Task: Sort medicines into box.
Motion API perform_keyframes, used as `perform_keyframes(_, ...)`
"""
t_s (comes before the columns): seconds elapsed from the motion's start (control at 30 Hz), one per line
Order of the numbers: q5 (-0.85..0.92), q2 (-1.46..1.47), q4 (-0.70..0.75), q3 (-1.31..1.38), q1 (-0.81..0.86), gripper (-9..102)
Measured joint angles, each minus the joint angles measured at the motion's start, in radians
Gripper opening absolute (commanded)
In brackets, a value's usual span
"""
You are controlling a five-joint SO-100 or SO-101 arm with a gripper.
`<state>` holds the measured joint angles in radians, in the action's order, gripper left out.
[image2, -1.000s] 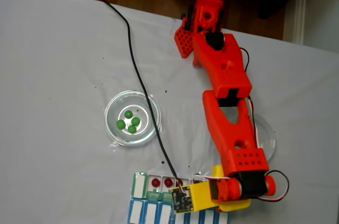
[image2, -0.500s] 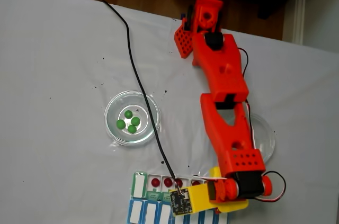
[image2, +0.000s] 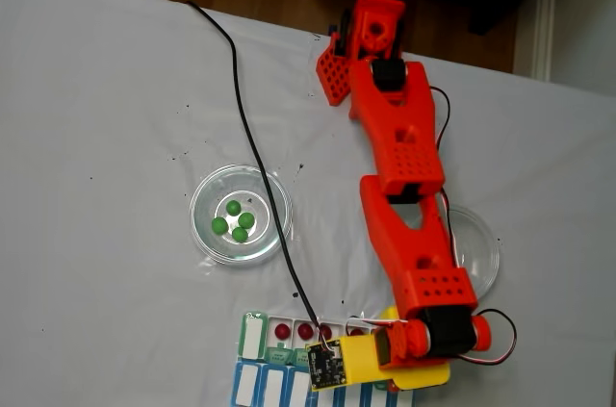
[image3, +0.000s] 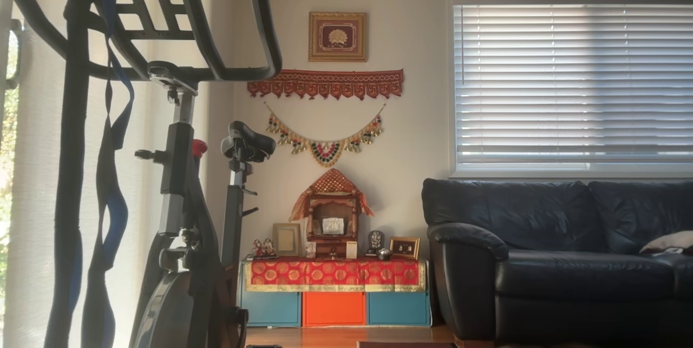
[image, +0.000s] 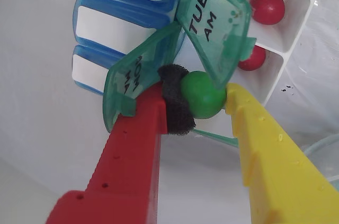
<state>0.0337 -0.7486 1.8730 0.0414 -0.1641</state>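
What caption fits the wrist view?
End effector gripping a green ball beside the pill organiser's open TUE lid.

Orange arm (image2: 404,176) stretches from its base at top of fixed view down to the bottom edge, wrist bent w/ yellow part lowest. Gripper (image: 204,102) enters wrist view from below: red finger (image: 132,150) w/ black foam pad at left, yellow finger (image: 270,155) at right. Jaws are closed on a green ball (image: 203,95), pinched between pad & yellow tip.
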Motion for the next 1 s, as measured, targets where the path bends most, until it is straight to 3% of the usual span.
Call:
perform_keyframes(0.3, 0.04, -0.008, 0.0, -0.104, 0.0, 19)
perform_keyframes(0.47, 0.051, -0.044, 0.0, -0.137, 0.025, 29)
perform_keyframes(0.73, 0.069, -0.092, 0.0, -0.216, 0.034, 29)
perform_keyframes(1.0, 0.127, -0.298, 0.0, -0.538, 0.023, 22)
